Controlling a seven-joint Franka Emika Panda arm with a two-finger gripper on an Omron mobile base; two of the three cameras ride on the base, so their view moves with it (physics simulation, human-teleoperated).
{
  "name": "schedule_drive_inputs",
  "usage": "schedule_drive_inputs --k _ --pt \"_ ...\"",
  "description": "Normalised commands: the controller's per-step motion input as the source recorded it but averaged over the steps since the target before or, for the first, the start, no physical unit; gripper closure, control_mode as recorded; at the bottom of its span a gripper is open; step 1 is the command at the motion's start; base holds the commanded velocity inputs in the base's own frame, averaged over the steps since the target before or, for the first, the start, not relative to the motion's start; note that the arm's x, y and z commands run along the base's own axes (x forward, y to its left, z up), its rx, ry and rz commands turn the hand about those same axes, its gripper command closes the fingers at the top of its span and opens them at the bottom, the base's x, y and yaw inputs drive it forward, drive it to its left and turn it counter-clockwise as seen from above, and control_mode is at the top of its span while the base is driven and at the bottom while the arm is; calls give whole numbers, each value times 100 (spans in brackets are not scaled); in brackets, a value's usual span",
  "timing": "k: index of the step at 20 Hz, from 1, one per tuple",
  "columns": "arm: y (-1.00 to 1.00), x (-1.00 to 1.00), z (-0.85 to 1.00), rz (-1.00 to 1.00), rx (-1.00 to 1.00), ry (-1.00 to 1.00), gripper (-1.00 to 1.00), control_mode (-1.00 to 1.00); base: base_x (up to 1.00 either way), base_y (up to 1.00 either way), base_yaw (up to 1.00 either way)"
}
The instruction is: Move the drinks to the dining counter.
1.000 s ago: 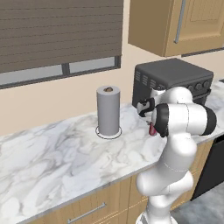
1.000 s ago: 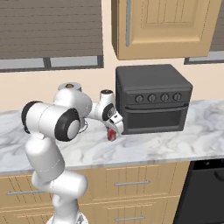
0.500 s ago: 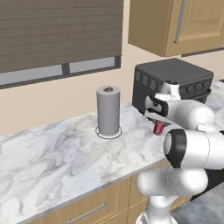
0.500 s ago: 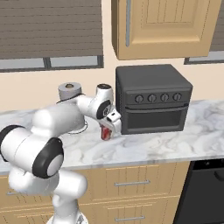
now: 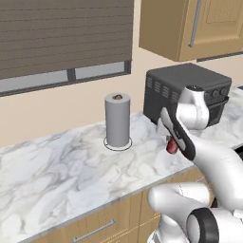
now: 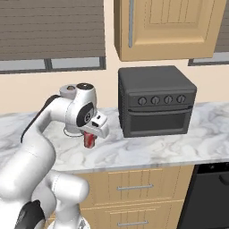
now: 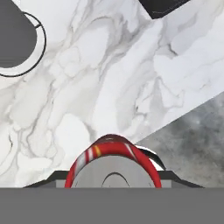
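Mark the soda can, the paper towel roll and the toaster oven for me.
red soda can [image 6: 89,141], right base view, on its red side below the gripper.
paper towel roll [image 5: 117,121], left base view, mid grey side.
toaster oven [image 6: 156,123], right base view, on its door.

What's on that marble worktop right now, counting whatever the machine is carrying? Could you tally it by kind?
Soda can, red, gripped by the fingers above the worktop: 1
Paper towel roll, grey, upright on its round base: 1
Toaster oven, dark, against the wall: 1
Total: 3
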Motion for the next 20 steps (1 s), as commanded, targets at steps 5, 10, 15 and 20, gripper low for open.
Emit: schedule_drive_inputs --k 5,10,15,20 --pt "39 -99 58 21 0 -17 100 -100 0 0 0" --pt "59 -75 73 15 -3 -16 100 -100 0 0 0" --pt "26 -30 71 13 -6 -6 100 -100 0 0 0" --pt "0 -3 13 2 -1 1 100 -100 0 0 0"
